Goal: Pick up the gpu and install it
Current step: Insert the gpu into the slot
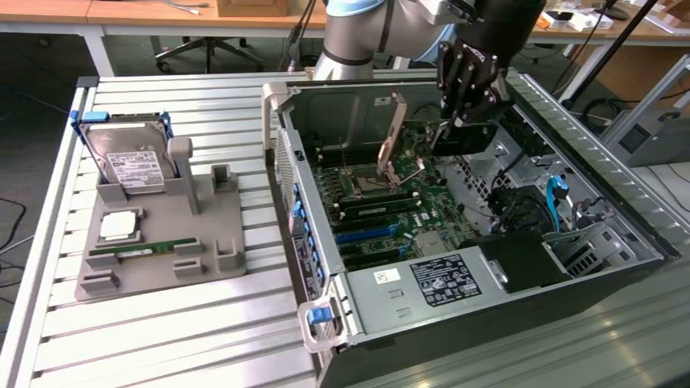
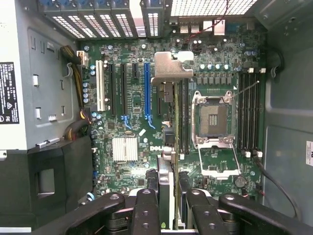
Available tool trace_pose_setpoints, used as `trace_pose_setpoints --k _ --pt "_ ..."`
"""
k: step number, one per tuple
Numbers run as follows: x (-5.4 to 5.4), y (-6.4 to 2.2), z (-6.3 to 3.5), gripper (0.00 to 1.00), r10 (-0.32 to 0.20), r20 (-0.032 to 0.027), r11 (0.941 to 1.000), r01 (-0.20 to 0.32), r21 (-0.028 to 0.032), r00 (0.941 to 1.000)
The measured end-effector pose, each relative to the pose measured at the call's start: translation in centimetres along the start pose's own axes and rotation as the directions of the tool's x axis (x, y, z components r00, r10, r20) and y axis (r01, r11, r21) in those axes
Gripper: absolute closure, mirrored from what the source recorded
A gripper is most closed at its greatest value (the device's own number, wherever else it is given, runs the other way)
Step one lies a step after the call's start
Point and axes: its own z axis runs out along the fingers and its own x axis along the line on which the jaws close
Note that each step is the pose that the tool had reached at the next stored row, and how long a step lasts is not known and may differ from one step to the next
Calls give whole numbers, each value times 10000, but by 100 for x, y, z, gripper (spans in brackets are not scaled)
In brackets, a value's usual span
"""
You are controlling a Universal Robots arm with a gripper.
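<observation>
pincer (image 2: 168, 205) clamped on the gpu (image 2: 167, 122), fingers (image 2: 146, 210) drawn in close on both flat faces of the card, held edge-on. card runs straight out ahead of the pincer, its silver metal end bracket (image 2: 171, 68) at the far tip. in the exterior view the pincer (image 1: 466, 121) sits inside the open pc case (image 1: 603, 267), above the motherboard (image 1: 421, 202), with the dark card (image 1: 464, 139) hanging just below the fingertips. cannot tell if the card edge touches a slot yet.

under the pincer in the wrist view: green motherboard (image 2: 127, 161). blue pcie slot (image 2: 146, 90) just beside the card on one side, white slot (image 2: 100, 85) further off that way. open cpu socket (image 2: 213, 117) near on the other side, ram slots (image 2: 247, 110) beyond it. silver heatsink (image 2: 125, 148) close to the pincer, on the blue slot's side. power supply (image 1: 442, 279) sits well apart at the case's near end.

well apart from the pincer, toward the exterior view's left, a grey parts holder (image 1: 161, 250) on the slatted tabletop (image 1: 194, 339) carries a hard drive (image 1: 128, 158) standing upright, a cpu (image 1: 119, 226) and a green ram stick (image 1: 142, 249).
</observation>
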Motion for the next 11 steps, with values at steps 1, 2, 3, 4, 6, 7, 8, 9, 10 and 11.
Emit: trace_pose_setpoints --k 1,2,3,4,6,7,8,9,10,11 --pt "6 0 0 73 0 -24 10000 0 0 10000" --pt "9 0 1 73 0 -40 10000 0 1 10000" --pt "16 0 1 73 -1 -67 10000 1 1 10000" --pt "20 0 2 73 -2 -83 10000 2 1 10000" --pt "28 0 3 73 -2 -112 10000 2 2 9999" --pt "34 0 3 73 -2 -138 10000 2 2 9999" --pt "36 0 4 73 -2 -150 10000 2 2 9999" --pt "38 0 3 73 -2 -161 10000 2 2 9999" --pt "41 0 3 73 -2 -177 10000 2 2 9998" --pt "42 0 4 73 -3 -186 10000 3 2 9998"
